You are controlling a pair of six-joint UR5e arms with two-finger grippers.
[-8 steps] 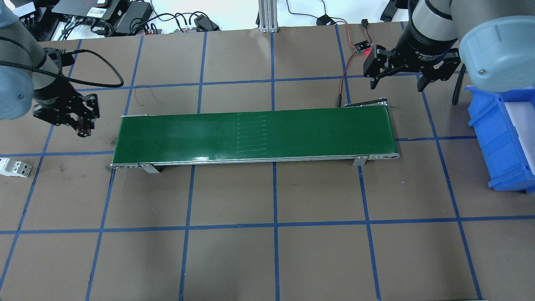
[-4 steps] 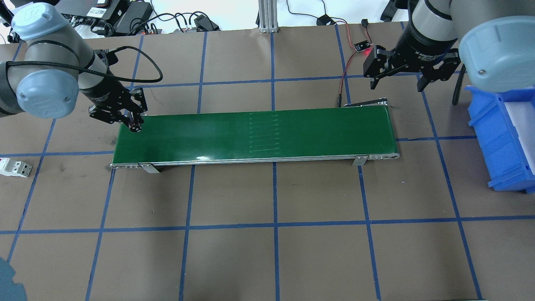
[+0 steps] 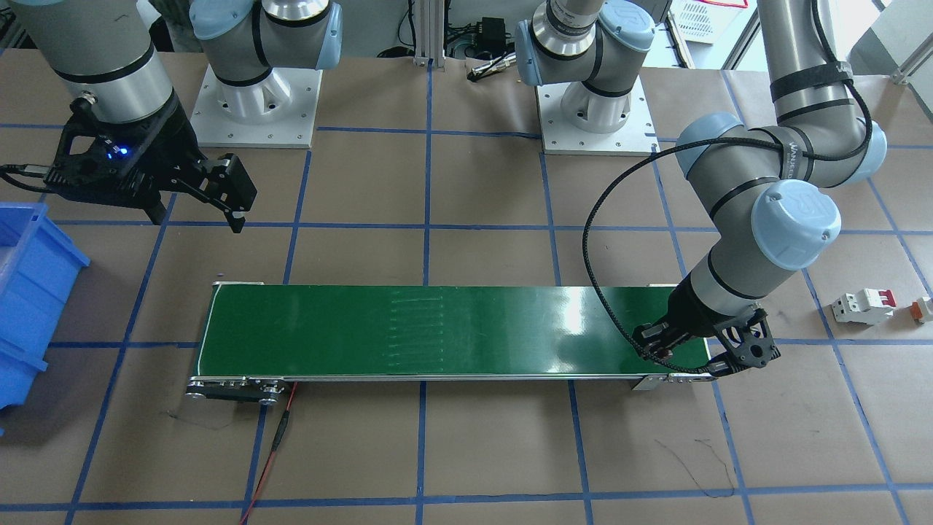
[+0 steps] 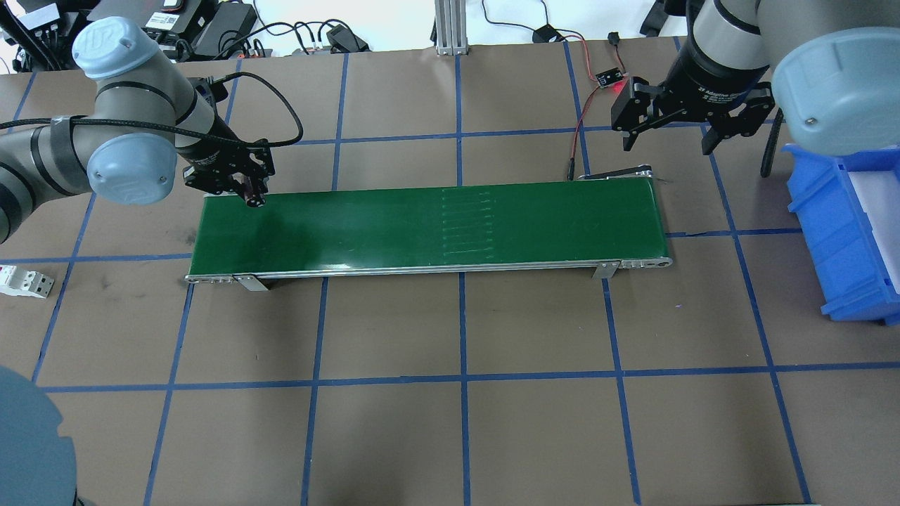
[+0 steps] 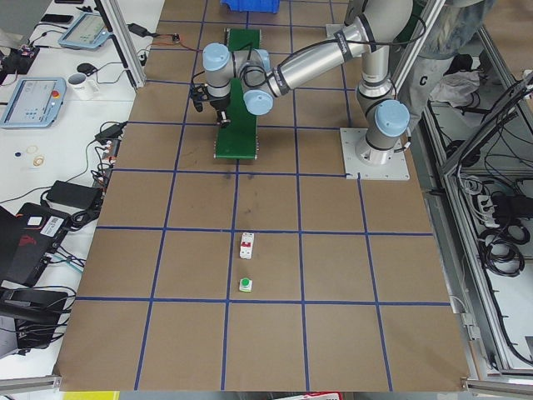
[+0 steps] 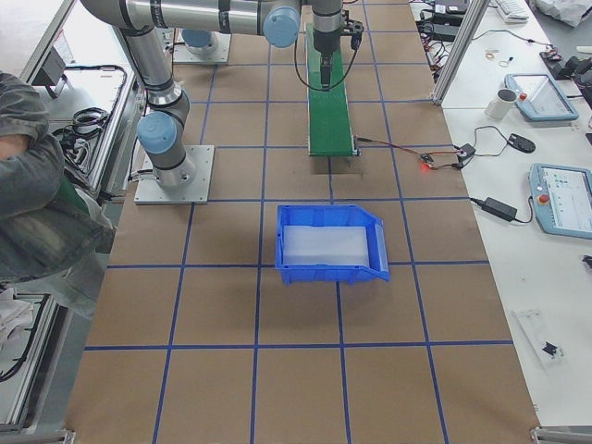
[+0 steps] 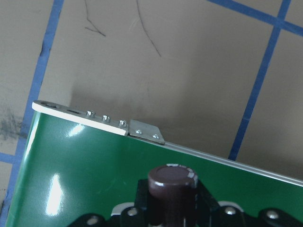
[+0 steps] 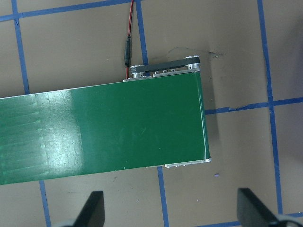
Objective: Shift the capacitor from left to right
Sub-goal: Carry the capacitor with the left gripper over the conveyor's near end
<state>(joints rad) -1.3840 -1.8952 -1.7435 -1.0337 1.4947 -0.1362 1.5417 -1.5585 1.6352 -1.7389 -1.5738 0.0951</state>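
The capacitor, a dark brown cylinder with a pale band, stands upright between the fingers of my left gripper, which is shut on it. It hangs just over the far left corner of the green conveyor belt. The front-facing view shows the same gripper at the belt's end near that view's lower right. My right gripper hangs open with nothing in it beyond the belt's right end, its fingers spread wide.
A blue bin stands at the right edge of the table. A white circuit breaker lies at the far left, with a small orange connector beside it. A sensor board with a red light and wires sits behind the belt's right end.
My left arm has swung right and away from the robot, carrying the capacitor from off the belt to over its far left corner. The belt's seam marks have shifted right. The right arm has not moved.
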